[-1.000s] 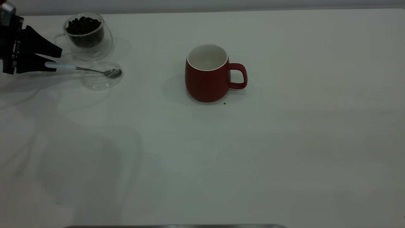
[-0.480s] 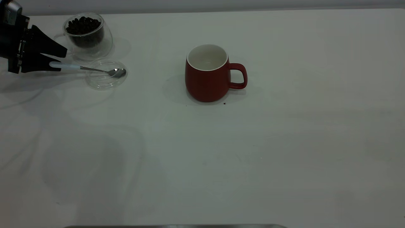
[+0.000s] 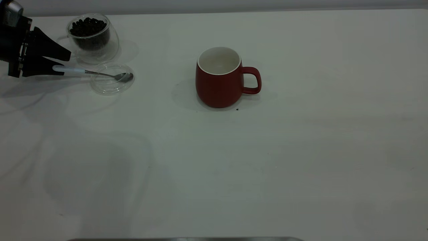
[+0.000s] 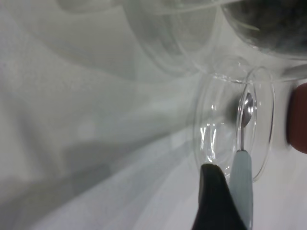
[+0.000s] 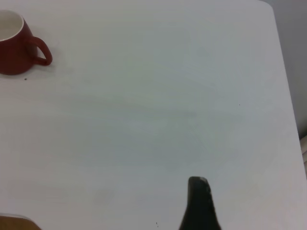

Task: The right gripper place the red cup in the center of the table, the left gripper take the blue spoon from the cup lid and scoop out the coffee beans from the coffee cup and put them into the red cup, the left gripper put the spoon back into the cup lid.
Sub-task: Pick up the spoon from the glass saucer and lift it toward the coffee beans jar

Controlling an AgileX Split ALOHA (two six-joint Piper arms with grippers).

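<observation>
Black and tapered, the left claw (image 3: 63, 63) grasps the blue spoon (image 3: 90, 72) by its handle end at the far left, with the bowl over the cup lid (image 3: 110, 87). It should lift gently and level toward the coffee beans (image 3: 87, 26) in the coffee cup (image 3: 100, 50) just behind. The red cup (image 3: 219, 80) stands mid-counter (image 3: 234, 167), which is plain white; the right claw (image 5: 200, 203) is parked well apart on the right, state unclear.

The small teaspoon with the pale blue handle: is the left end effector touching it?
Touching. In the exterior view the black left end effector has its lower finger against the end of the pale blue teaspoon handle; the left wrist view shows a black finger alongside that handle.
</observation>
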